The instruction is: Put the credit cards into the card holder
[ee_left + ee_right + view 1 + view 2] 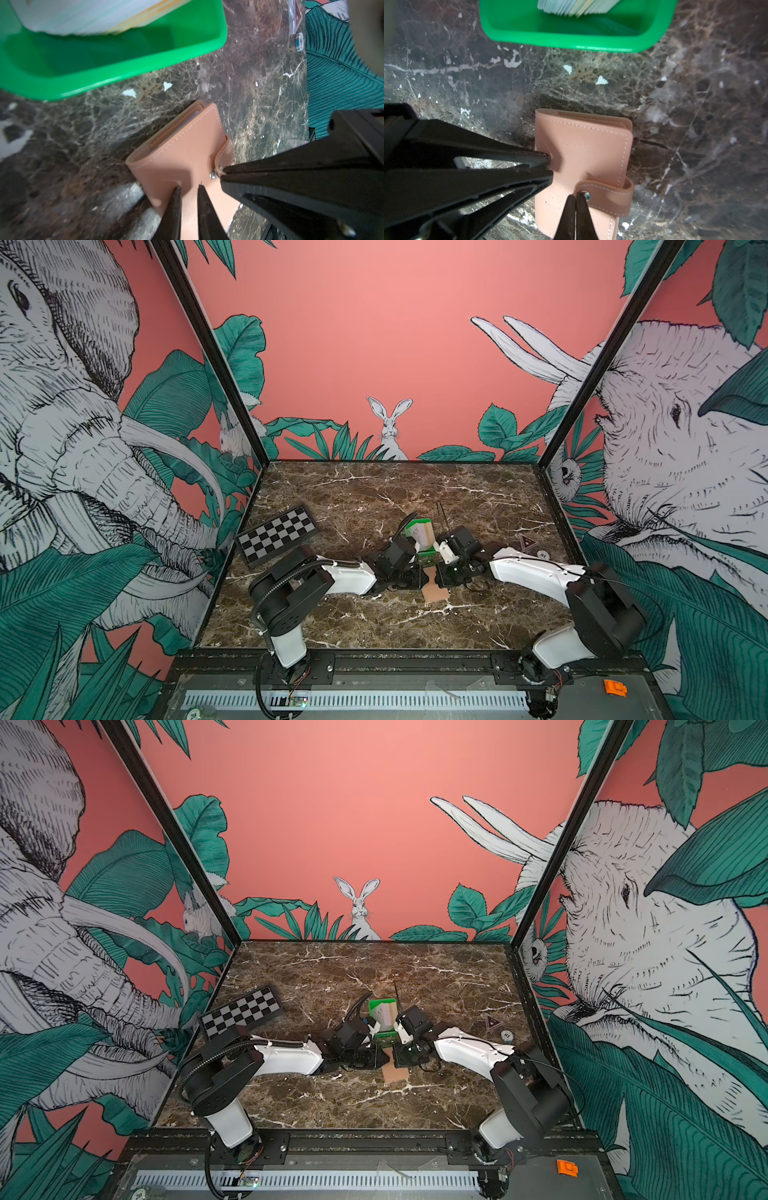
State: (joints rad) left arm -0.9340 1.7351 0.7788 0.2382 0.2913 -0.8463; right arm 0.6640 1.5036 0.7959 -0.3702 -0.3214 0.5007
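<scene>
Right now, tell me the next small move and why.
Probably pull the right pincer up and away to pop the snap: it is shut on the strap, the card holder is closed, the left pincer is part open over it, and the cards wait in the green tray.

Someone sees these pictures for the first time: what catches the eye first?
First, the pink walls painted with elephants and a rabbit behind the marble table. Then, at the table's middle, both hands meet on the closed tan card holder: the left hand is part open at its cover, the right hand pinches the strap by the snap. Beyond stands a green tray with the credit cards.
</scene>
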